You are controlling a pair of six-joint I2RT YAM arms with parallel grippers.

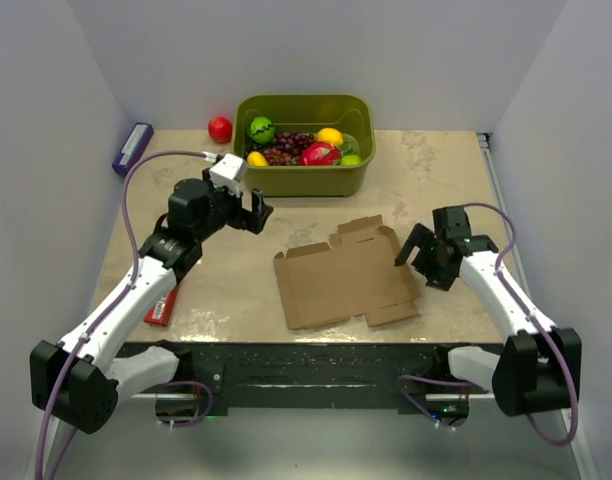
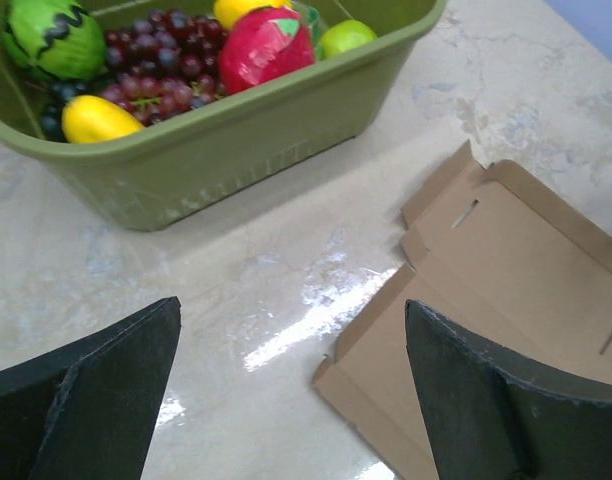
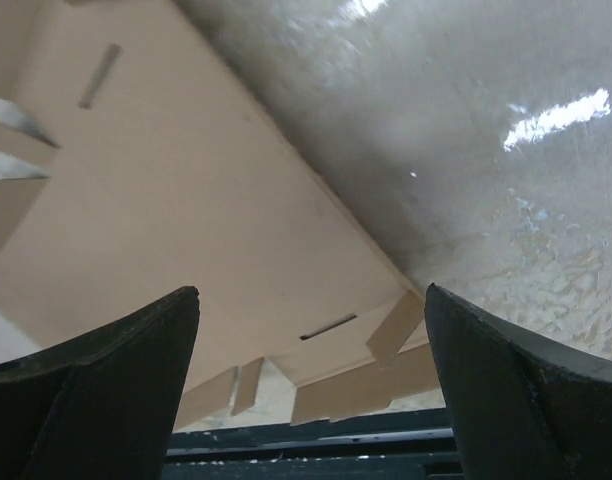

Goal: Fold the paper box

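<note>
Item: paper box [image 1: 346,275], flat and unfolded, mid-tabletop [image 1: 436,170].
Your left claw [image 1: 256,214]: wide, empty, off the box's far-left corner.
Your right claw [image 1: 419,263]: wide, empty, at its right edge.
Risk: the thin card may slide or crease if you push it unpinned.
</note>
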